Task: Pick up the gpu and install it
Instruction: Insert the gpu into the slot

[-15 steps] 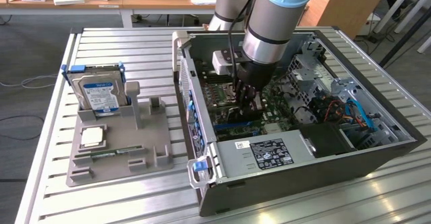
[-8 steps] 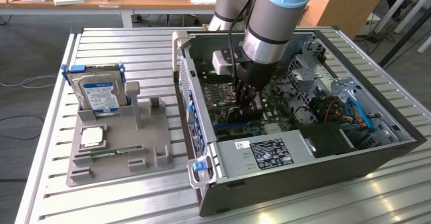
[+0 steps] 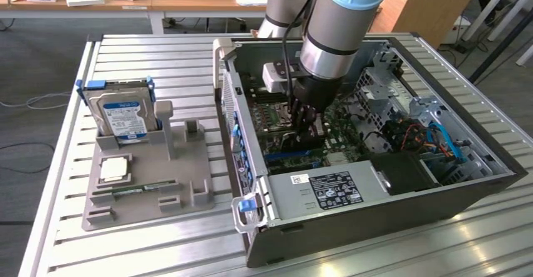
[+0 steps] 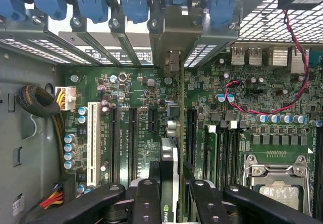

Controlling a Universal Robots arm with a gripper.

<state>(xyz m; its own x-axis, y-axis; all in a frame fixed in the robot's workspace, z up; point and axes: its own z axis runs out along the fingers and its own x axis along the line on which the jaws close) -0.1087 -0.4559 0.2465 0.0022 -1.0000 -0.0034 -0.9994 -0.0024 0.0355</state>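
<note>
Your gripper (image 4: 170, 196) clamps the gpu (image 4: 170, 133) edge-on above the green motherboard (image 4: 136, 88), among its slots.

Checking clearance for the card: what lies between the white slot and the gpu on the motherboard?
In the wrist view, three empty black slots lie between the white slot and the gpu, which the tool grips edge-on.

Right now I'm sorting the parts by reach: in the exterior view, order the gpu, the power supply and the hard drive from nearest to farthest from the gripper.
1. gpu: at the gripper, inside the case.
2. power supply: silver box at the case's near side.
3. hard drive: upright in the stand, on the exterior view's left.
</note>
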